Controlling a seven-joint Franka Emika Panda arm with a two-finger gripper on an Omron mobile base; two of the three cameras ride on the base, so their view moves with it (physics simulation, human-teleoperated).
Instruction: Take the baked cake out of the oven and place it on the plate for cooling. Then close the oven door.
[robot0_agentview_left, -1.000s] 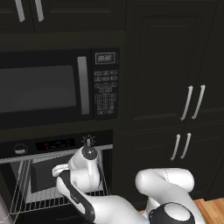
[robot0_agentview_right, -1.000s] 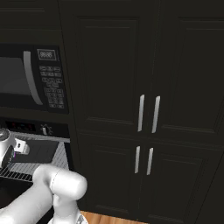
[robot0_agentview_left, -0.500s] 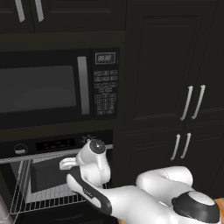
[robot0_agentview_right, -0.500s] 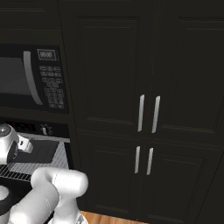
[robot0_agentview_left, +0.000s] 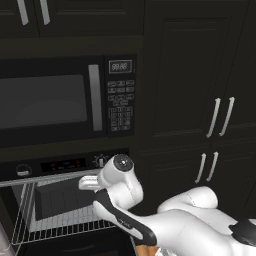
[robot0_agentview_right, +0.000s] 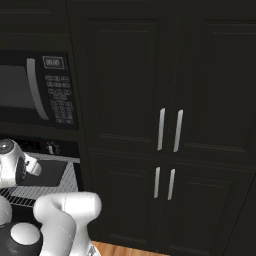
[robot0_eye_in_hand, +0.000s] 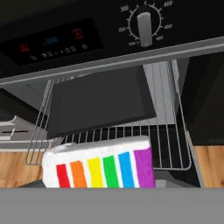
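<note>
The baked cake (robot0_eye_in_hand: 99, 168), a pale slice with rainbow stripes, sits right at the bottom of the hand view in front of the open oven (robot0_eye_in_hand: 109, 57), outside its cavity; it seems to be pinched by the pincer, though the finger tips themselves cannot be made out. Behind it a dark flat tray (robot0_eye_in_hand: 98, 103) lies on the silver wire rack (robot0_eye_in_hand: 170, 144), which juts out under the control strip with its round knob (robot0_eye_in_hand: 144, 28). In the left base view the arm's wrist (robot0_agentview_left: 117, 182) hangs before the oven opening, below the black microwave (robot0_agentview_left: 65, 100).
</note>
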